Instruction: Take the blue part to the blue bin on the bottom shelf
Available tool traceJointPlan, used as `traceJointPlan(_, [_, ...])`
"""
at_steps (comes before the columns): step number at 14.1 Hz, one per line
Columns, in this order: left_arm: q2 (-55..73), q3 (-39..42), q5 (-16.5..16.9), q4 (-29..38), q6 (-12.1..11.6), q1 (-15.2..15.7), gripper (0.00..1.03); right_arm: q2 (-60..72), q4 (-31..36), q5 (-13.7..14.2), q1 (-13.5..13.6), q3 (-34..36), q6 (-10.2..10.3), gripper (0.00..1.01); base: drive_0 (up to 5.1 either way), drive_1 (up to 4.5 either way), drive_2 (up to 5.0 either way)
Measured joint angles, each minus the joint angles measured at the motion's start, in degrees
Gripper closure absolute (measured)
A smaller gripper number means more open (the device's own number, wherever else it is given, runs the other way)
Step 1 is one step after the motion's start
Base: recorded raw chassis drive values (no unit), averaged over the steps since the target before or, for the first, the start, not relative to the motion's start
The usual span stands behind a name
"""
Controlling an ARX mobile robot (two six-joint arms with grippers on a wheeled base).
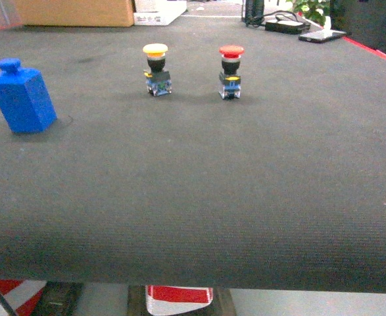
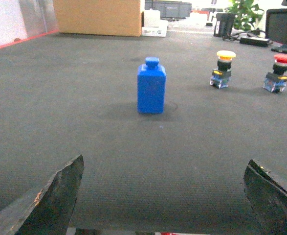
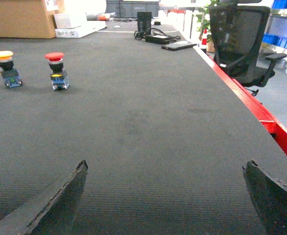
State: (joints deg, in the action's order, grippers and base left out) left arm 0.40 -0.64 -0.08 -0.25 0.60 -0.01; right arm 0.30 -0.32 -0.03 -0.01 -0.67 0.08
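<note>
The left gripper hangs with its black fingers spread wide over the dark grey ribbed mat, holding nothing; the right gripper is spread likewise and empty. The blue bottle-shaped plastic part stands upright at the mat's left, long axis vertical, knob up. Well right of it stand a yellow-capped push-button switch and a red-capped push-button switch. No lettering is legible.

matt blue part (plastic), ribbed mat
</note>
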Motion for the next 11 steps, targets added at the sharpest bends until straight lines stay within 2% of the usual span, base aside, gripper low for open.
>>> traceJointPlan(11, [0.0,0.0,0.0,0.0,0.0,0.0,0.05,0.0,0.1,0.0,0.0,0.0,0.1,0.03,0.0,0.0,0.0])
